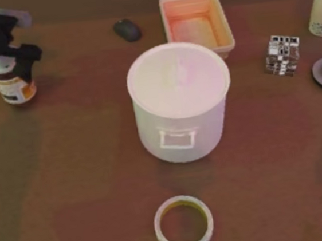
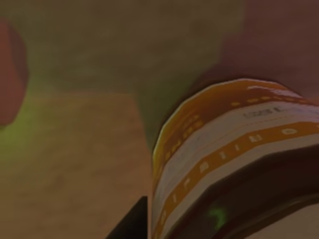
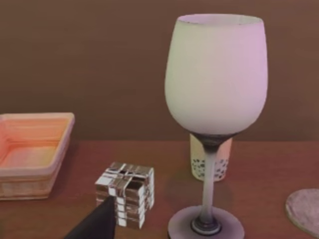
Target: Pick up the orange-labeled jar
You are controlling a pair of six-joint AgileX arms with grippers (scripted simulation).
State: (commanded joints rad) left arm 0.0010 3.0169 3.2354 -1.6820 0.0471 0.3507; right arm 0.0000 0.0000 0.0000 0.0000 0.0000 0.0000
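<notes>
Over at the far left of the table, the left gripper (image 1: 5, 56) is clamped on the jar (image 1: 13, 81) near its white cap, a black finger on either side; the jar's orange and white label (image 2: 234, 144) fills the left wrist view. The white bucket (image 1: 180, 102) sits mid-table, well apart. Of the right arm only a dark fingertip (image 3: 97, 221) shows, near a mirrored cube (image 3: 125, 193) and a wine glass (image 3: 215, 99), so I cannot tell its grip

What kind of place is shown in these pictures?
Probably a simulated tabletop test scene, not a real room: a brown wooden table holds unrelated items, such as a large white lidded bucket, a mirrored puzzle cube and a dark computer mouse.
</notes>
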